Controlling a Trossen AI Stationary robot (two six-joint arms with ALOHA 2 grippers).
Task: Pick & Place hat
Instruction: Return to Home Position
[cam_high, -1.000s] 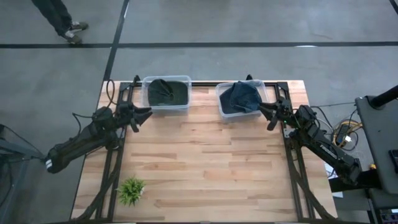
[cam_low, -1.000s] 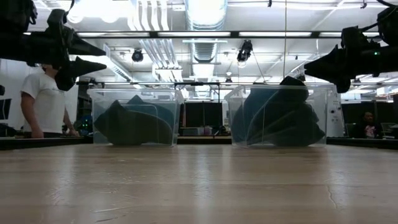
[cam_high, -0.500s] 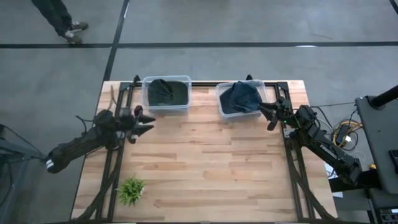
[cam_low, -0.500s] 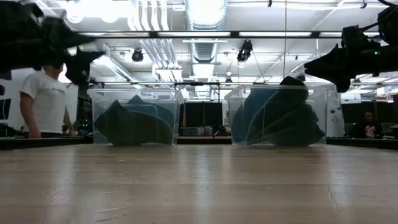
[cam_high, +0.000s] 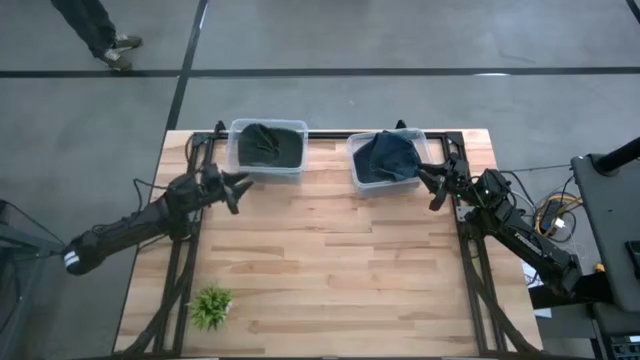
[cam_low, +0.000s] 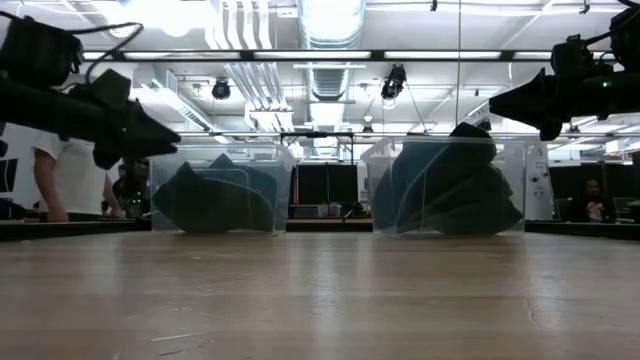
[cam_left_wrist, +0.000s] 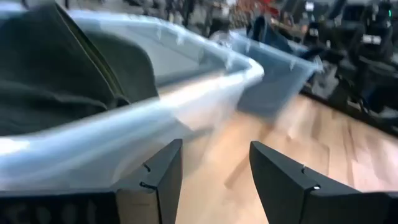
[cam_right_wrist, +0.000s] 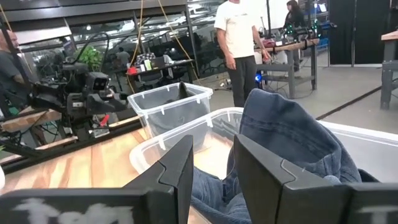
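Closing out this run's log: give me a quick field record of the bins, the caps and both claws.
left bin: transparent, far side of table, holds green cap; cap count unclear
right bin: transparent, far side, holds blue cap, poking above the rim
left claw: open, empty, raised off the table, beside the left bin's near-left corner
right claw: open, empty, raised, just right of the right bin
plant: near-left part of table
caps outside bins: none visible
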